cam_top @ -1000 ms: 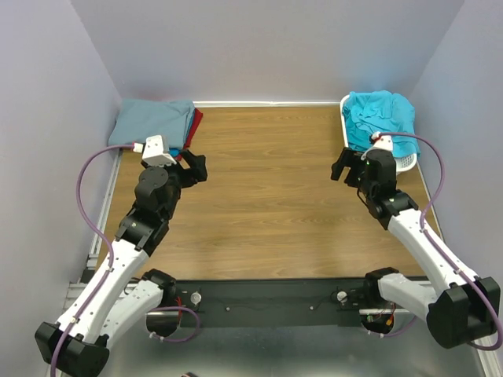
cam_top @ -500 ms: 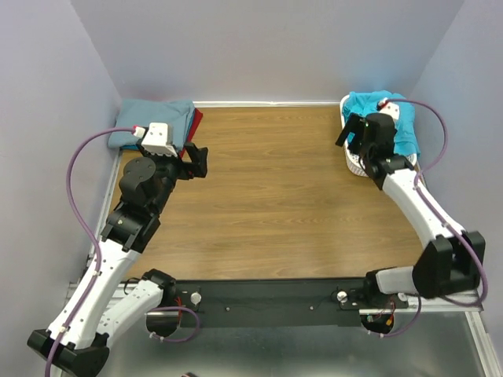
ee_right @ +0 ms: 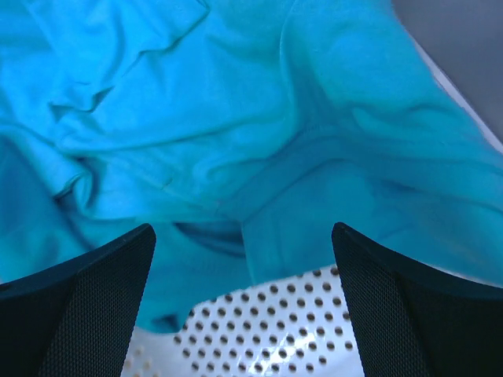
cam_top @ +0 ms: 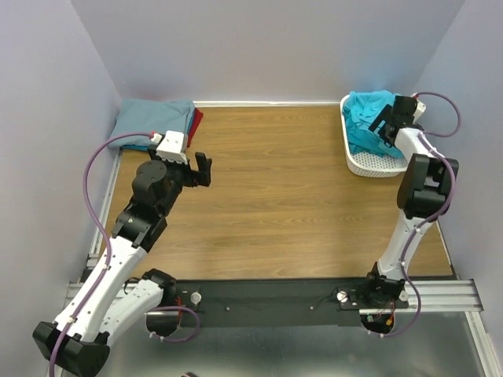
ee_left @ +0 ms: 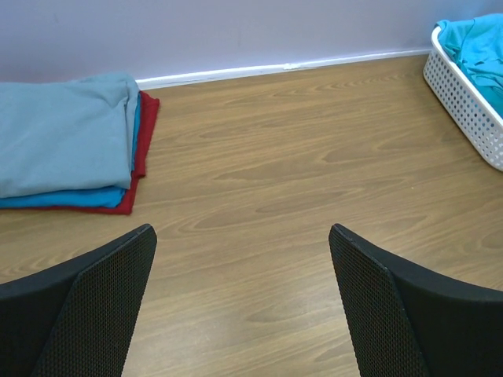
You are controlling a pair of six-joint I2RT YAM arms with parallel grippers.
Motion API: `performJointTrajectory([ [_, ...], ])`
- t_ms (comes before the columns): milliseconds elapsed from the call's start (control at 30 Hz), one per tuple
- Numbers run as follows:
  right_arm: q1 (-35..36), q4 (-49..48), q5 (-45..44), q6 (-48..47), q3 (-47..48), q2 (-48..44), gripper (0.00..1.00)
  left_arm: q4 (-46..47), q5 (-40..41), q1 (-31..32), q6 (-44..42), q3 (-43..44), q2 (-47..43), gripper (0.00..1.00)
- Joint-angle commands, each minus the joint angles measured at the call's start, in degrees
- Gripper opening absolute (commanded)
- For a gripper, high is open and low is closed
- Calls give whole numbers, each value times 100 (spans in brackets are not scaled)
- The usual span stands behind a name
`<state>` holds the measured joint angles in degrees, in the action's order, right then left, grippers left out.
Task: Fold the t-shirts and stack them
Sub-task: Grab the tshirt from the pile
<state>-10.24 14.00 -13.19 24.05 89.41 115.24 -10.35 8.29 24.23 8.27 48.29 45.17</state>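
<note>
A crumpled bright turquoise t-shirt (cam_top: 363, 119) fills the white basket (cam_top: 377, 165) at the back right; it fills the right wrist view (ee_right: 196, 126), above the basket's holed floor (ee_right: 291, 330). My right gripper (cam_top: 383, 124) hangs open just above this shirt, holding nothing. A folded stack of t-shirts (cam_top: 153, 122), grey-blue on top with blue and red below, lies at the back left corner and shows in the left wrist view (ee_left: 67, 141). My left gripper (cam_top: 201, 169) is open and empty over the bare wood, right of the stack.
The basket's rim shows at the right edge of the left wrist view (ee_left: 464, 94). Purple walls close the table at the back and both sides. Wooden tabletop (cam_top: 267, 181) lies between the stack and the basket.
My right arm has stretched back and right, from the table in front of the basket to over the turquoise shirt. My left gripper has shifted slightly right and nearer.
</note>
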Motion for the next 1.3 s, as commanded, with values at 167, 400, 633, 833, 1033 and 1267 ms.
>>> performJointTrajectory([
  [167, -293, 165, -123, -6, 982, 1334, 98, 217, -144, -32, -63, -268, -201, 98],
  [400, -479, 173, -43, 196, 824, 1300, 95, 226, -197, -32, -54, -329, -193, 98],
  [633, -479, 147, -298, 91, 745, 913, 94, 226, -258, -32, -36, -364, -149, 98],
  [833, -479, 138, -324, -164, 1017, 974, 94, 226, -364, -41, -28, -373, -122, 98],
  [1033, -497, 138, -210, -252, 1202, 1220, 93, 226, -390, -41, -36, -382, -131, 98],
  [1267, -532, 129, 9, -305, 1386, 1501, 70, 226, -416, -41, -36, -400, -114, 98],
])
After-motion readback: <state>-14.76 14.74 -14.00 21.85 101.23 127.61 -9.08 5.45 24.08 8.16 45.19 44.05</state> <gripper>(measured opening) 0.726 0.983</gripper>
